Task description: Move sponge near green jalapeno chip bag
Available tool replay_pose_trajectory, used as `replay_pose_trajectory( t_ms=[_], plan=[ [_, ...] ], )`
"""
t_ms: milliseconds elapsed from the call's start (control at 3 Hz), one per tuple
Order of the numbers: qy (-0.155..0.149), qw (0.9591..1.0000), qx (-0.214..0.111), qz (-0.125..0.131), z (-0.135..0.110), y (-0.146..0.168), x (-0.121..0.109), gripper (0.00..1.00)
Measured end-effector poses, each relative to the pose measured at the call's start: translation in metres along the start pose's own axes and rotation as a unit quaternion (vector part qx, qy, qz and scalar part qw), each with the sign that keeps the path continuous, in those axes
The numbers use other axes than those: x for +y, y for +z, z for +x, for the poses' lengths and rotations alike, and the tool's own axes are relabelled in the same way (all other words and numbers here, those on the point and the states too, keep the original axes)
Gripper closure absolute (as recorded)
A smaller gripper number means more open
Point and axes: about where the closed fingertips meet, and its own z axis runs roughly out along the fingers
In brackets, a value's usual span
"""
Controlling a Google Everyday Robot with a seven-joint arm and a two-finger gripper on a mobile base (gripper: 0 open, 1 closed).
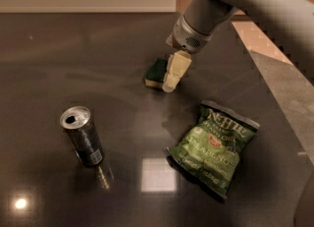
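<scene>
Dark glossy worktop (59, 44), lamp glare along its near edge.

Left: metal drink can (82, 135), upright, top opened, standing alone and well apart from everything else.

Centre, farther back: the sponge (156, 70) lies flat, dark green side up, pale foam showing along its near edge. Its right end is hidden behind the pincer.

The pincer (170, 83) is pale and angled down-left from the grey arm (206, 14). Its tip is at the sponge's right side, low over the worktop. Released, clenched or gripping the sponge: cannot tell.

Right, nearer the camera: the green jalapeno chip bag (213, 148) lies flat and crinkled, dark band with white lettering at its far end. A bare strip of worktop separates it from the sponge.
</scene>
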Motion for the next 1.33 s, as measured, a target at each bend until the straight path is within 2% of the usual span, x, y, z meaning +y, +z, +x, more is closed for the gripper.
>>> replay_pose_trajectory(
  t_ms=[667, 1000, 1333],
  plan=[
    [0.009, 0.9999, 0.001, -0.01, 0.002, 0.04, -0.017, 0.0],
    [0.017, 0.9998, 0.005, -0.009, 0.005, 0.049, -0.024, 0.0],
    [0.023, 0.9996, 0.013, -0.008, 0.007, 0.055, -0.027, 0.18]
  ],
)
